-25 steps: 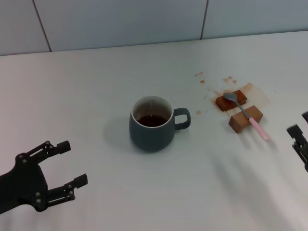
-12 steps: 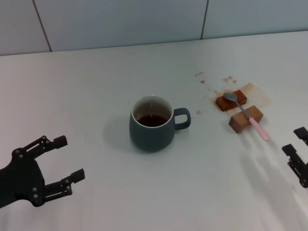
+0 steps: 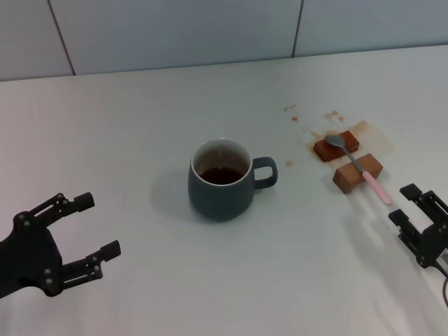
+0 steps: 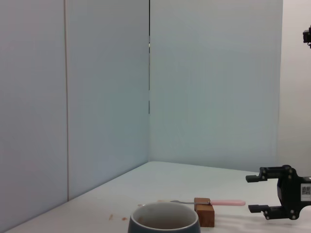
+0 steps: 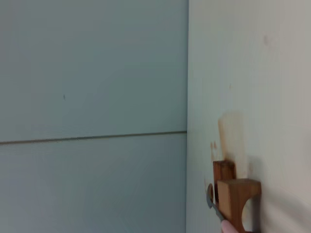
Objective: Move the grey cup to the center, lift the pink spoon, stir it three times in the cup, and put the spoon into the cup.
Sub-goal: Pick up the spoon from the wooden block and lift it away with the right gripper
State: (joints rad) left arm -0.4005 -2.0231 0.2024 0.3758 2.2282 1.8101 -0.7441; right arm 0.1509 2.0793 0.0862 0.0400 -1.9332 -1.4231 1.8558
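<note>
The grey cup stands mid-table with dark brown liquid inside, its handle pointing right; its rim also shows in the left wrist view. The pink spoon lies across two brown blocks to the cup's right, its metal bowl on the far block and its pink handle pointing toward the near right. It also shows in the left wrist view and the right wrist view. My right gripper is open, low over the table just right of the handle's end. My left gripper is open at the near left, well away from the cup.
The far brown block sits in a brown spill stain, with small splashes behind it. The near brown block holds up the spoon's neck. A tiled wall runs along the back of the white table.
My right gripper has come in from the right edge toward the spoon's handle. My left gripper has shifted a little to the left and toward the back wall. Cup and spoon have not moved.
</note>
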